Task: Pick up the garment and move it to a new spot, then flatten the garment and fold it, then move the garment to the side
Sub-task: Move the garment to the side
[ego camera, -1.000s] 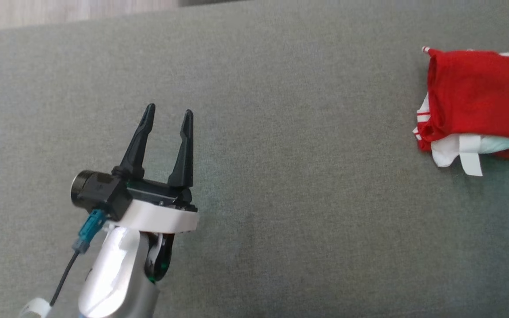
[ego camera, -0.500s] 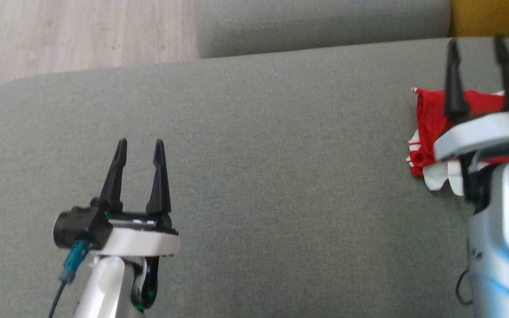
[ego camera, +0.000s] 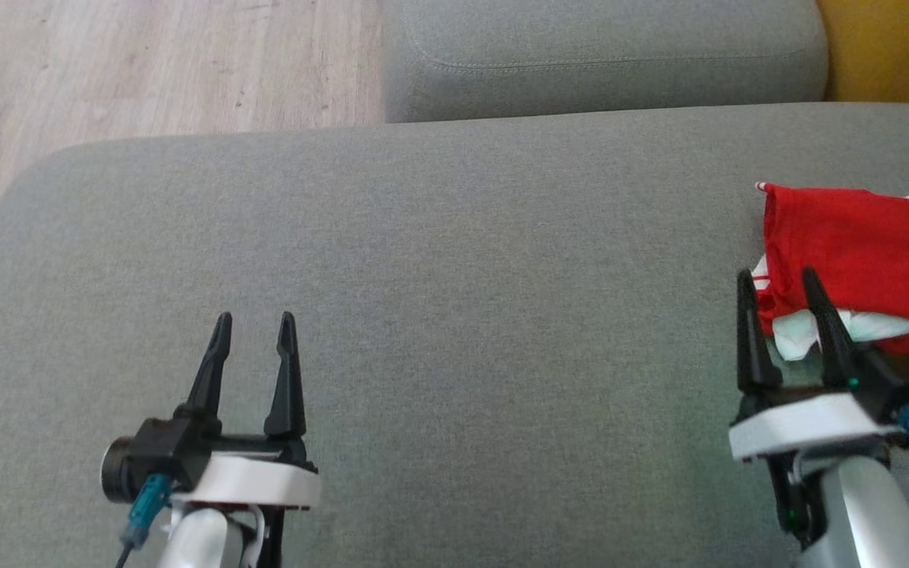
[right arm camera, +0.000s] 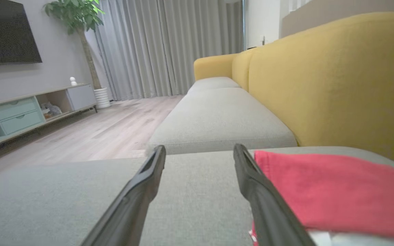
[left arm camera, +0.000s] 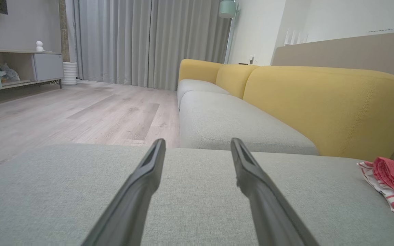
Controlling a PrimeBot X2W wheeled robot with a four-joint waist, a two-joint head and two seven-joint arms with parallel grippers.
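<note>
The garment lies bundled on a grey sofa cushion, red folded over white striped trim. A yellow backrest rises beyond it. The right gripper hovers at its near-left corner, released and empty. The left gripper, well to its left, is likewise spread and empty.

Grey sofa cushion; folded red-and-white garment lying near right edge.

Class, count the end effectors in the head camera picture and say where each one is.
2. The left end effector, open, is at lower left above the grey cushion. The right end effector, open, is at lower right, beside the red garment. None looks hidden.
</note>
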